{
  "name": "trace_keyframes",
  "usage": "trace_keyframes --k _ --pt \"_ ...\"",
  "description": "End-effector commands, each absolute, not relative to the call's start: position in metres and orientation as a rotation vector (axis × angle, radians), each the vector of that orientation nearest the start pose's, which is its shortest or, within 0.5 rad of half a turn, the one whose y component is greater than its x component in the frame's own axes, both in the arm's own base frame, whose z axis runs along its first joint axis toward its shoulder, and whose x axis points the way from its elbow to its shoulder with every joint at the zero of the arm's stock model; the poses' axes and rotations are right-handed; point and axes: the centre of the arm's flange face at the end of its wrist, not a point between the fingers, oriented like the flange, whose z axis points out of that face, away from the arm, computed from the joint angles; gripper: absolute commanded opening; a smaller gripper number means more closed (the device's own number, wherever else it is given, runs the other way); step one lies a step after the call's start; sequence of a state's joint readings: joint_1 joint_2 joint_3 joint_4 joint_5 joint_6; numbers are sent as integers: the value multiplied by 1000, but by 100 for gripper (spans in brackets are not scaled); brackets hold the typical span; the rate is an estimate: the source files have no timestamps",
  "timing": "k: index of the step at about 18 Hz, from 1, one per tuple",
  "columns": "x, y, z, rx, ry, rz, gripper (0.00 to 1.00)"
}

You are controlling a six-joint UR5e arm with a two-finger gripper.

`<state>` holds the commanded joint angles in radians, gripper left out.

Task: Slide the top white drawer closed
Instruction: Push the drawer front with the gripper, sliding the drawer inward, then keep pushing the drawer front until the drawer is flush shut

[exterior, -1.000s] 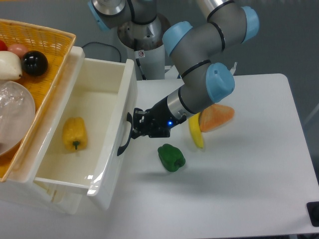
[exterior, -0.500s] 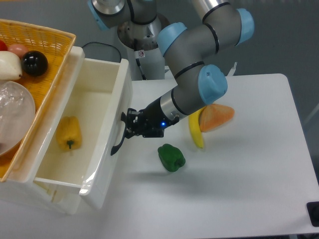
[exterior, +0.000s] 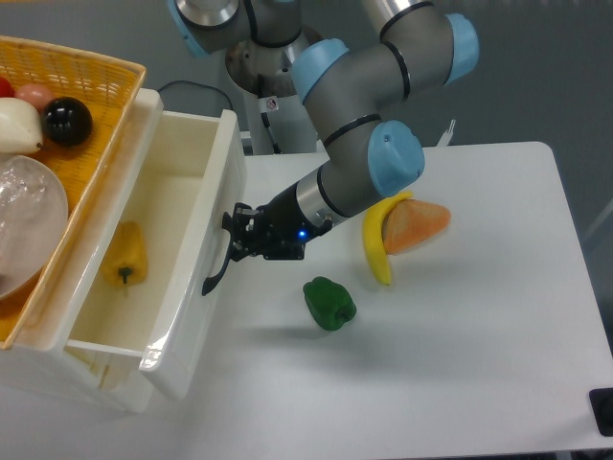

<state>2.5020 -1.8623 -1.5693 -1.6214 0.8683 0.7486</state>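
The black two-finger gripper point(exterior: 233, 237), jaws narrow, presses against the dark curved handle point(exterior: 218, 268) of the glossy white plastic top drawer point(exterior: 196, 249) at the white table's point(exterior: 479, 364) left edge. Arm stretched leftward; drawer pushed further in than a second ago.

two peppers point(exterior: 329, 304), one banana point(exterior: 375, 245), perhaps

Grey tubular arm point(exterior: 383, 67) with light blue joint caps, a silver base, and a black gripper point(exterior: 239, 235) showing a small blue light
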Motion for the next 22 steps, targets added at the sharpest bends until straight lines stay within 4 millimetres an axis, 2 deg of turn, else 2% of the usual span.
trace_keyframes --k 9,22 --pt "-319 508 353 -2645 -395 -1006 0" --pt "-316 514 344 -2655 -399 -1026 0"
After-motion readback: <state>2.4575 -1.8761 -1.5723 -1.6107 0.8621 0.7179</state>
